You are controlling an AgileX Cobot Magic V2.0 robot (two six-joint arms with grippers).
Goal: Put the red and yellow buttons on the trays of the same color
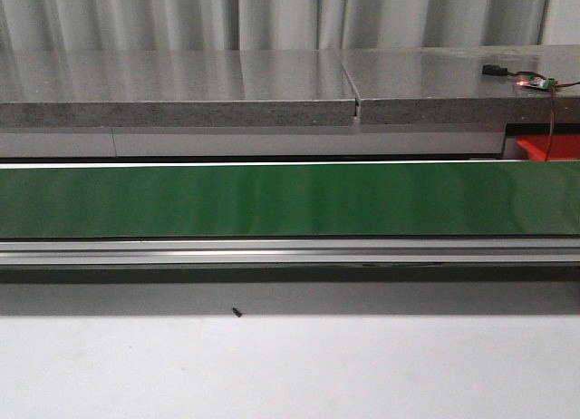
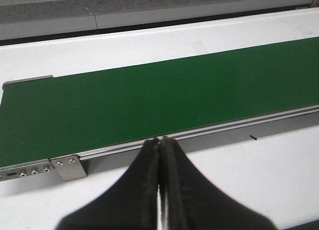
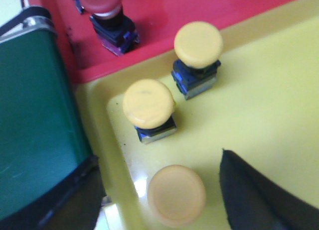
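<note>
Overhead, right gripper [image 3: 164, 190] hung above yellow tray [image 3: 269, 85], fingers [image 3: 259, 195] spread wide, a yellow button [image 3: 177, 195] between them, whether touched unclear. Two more yellow buttons [image 3: 148, 103] stood upright in same tray. Red button [image 3: 102, 3] sat in adjoining red tray [image 3: 199, 6]. Left gripper [image 2: 160, 143] hovered at green belt [image 2: 149, 100] edge over white worktop [image 2: 269, 165], fingers pressed together, empty.
</note>
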